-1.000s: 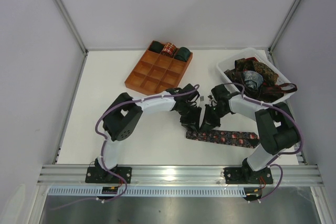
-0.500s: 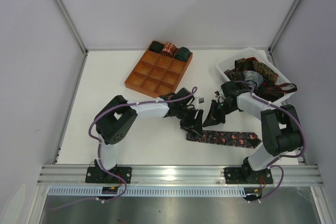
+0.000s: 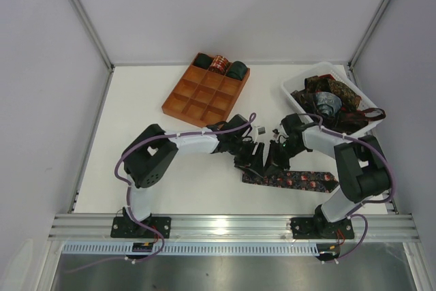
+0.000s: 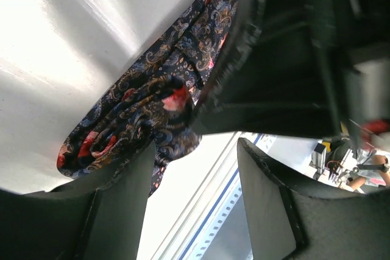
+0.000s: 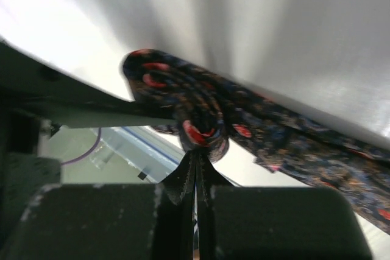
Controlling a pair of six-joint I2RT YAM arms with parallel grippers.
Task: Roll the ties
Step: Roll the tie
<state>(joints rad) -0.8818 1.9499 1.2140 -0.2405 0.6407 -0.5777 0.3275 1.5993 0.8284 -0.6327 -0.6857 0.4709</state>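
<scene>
Orange tray (image 3: pixel 194 100) holds three coils (image 3: pixel 219 65); white bin (image 3: pixel 291 93), loose ties (image 3: pixel 334 97).

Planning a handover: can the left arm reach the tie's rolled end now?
Probably yes: the left gripper is open right beside the tie's rolled end, with nothing between them. The right gripper, shut on that roll, crowds one side.

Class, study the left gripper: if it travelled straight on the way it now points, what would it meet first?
Probably the rolled end of the tie, just ahead of the open left gripper. The right gripper, shut on that tie, sits close behind; depth is unclear.
</scene>
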